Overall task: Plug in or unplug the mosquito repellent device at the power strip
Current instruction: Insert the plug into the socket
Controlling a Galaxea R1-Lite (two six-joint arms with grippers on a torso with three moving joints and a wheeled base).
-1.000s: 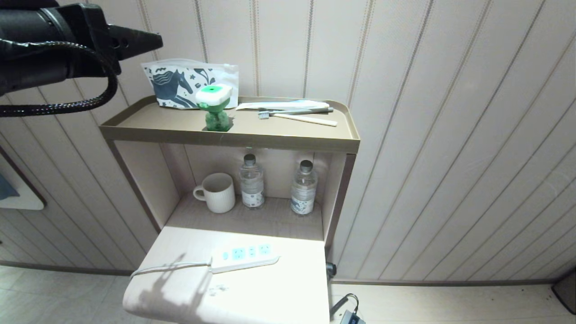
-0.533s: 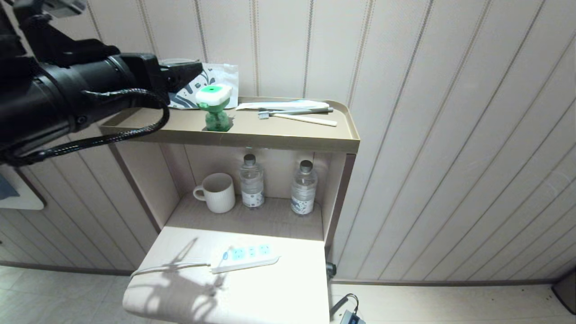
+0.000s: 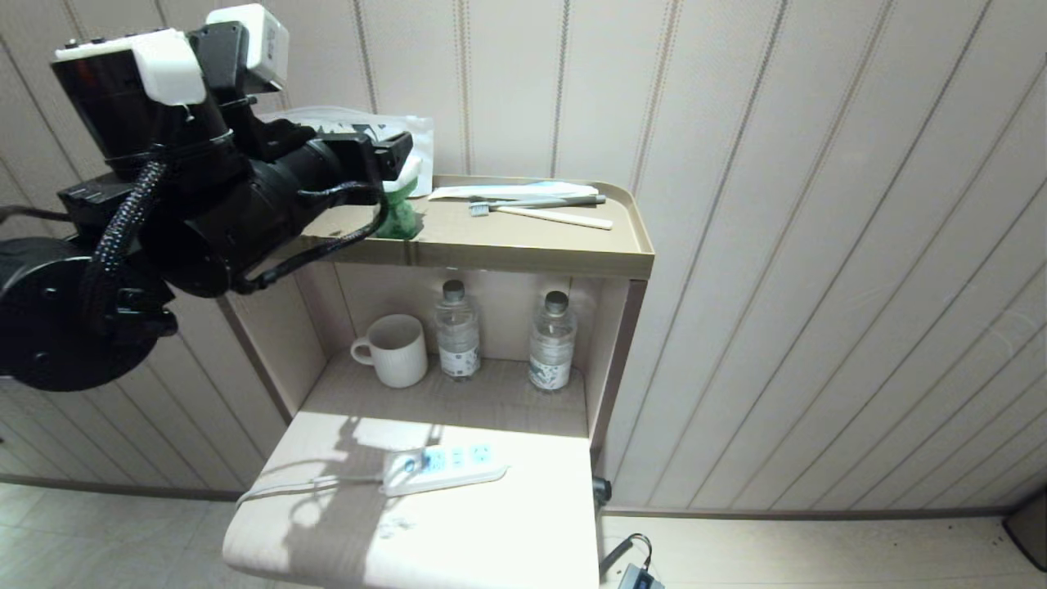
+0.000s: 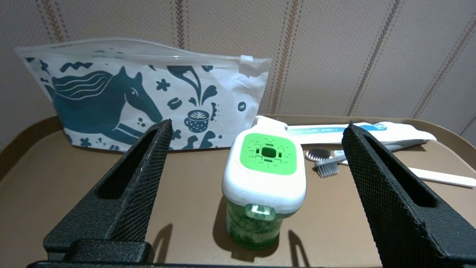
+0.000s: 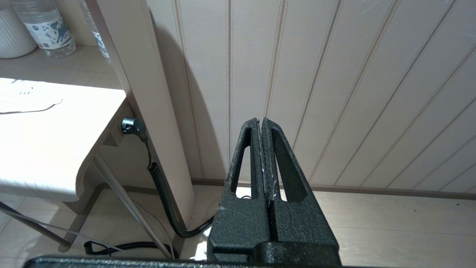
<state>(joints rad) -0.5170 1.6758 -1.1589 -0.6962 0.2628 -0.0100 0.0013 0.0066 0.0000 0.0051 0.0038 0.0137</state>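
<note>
Repellent device [image 4: 264, 186] stands upright on the top shelf [image 3: 507, 245] of the bedside unit, near the front lip, not plugged in; we see the power strip [image 3: 446, 469] lying well below on the lower surface, its cord trailing toward our left. Our left gripper [image 4: 256, 167] hangs level just in front of the device, fingers [image 4: 137, 175] spread wide to either side and holding nothing, with free air between each pad and the white body. Our right gripper [image 5: 263, 149] is parked low beside the wall, fingers pressed together, empty. We judge the device light, rigid plastic, top-heavy over its small green bottle, so easy to tip; smooth sides may slip. Best hold looks like the flat sides of the white body, below the green cap, not the bottle. Room: a pouch [image 4: 145, 96] leans on the wall just behind, toothbrushes [image 4: 327, 163] lie near on the right, and the shelf has a raised rim. Lifting straight up, then back, seems the clear way out.
</note>
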